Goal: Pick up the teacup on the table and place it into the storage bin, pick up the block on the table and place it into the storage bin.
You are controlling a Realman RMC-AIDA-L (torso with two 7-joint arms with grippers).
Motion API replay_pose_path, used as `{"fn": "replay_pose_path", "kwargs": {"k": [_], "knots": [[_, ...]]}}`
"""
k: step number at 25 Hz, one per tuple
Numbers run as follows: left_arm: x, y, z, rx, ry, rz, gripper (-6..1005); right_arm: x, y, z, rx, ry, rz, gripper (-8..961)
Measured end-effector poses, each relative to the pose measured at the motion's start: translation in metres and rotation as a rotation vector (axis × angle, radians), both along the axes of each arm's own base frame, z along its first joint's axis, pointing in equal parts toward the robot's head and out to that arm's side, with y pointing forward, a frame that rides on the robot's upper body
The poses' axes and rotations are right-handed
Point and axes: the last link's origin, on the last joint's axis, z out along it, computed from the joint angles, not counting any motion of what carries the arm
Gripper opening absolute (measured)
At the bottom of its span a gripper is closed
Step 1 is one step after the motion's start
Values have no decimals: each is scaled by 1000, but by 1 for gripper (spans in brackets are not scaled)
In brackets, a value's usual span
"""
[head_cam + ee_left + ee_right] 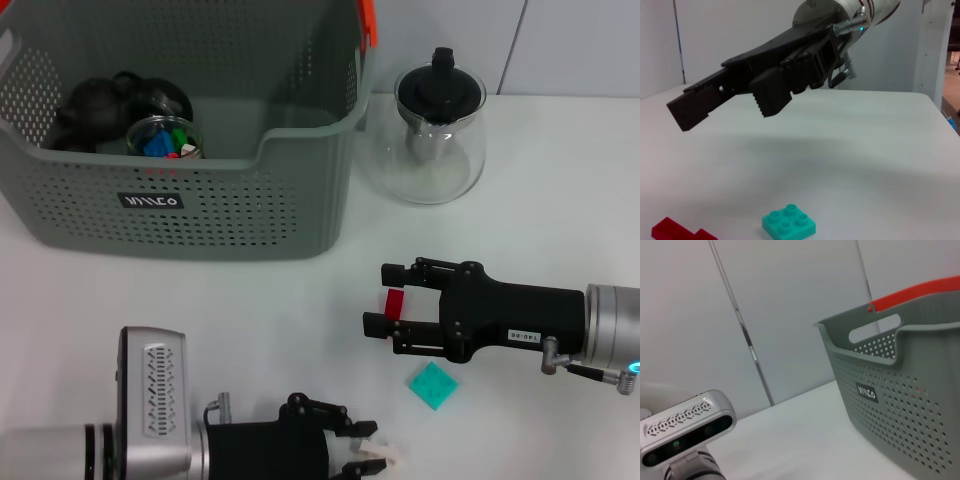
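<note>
High above the red block [394,302], right gripper [385,297] jaws gape wide.

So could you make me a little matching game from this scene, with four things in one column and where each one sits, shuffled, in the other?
Things:
1. small red plastic block
2. teal square studded block
3. clear glass teapot with black lid
4. glass cup of coloured bits

Places:
A. inside the grey perforated storage bin
B. on the table beside the bin
C. on the table below the open fingers of the right gripper
D. on the table just beside the right gripper, nearer the robot

Pairs: 1-C, 2-D, 3-B, 4-A
</note>
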Motion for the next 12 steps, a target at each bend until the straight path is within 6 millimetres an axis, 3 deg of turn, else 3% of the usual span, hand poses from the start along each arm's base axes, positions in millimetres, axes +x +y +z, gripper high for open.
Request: {"fn": "replay_pose_path", "kwargs": {"k": [7,12], "knots": [[2,3,-6,-14,17,36,360,0,0,0,0,0,0,752],[3,4,3,-29,-31,74,189,0,0,0,0,0,-1,744]]}}
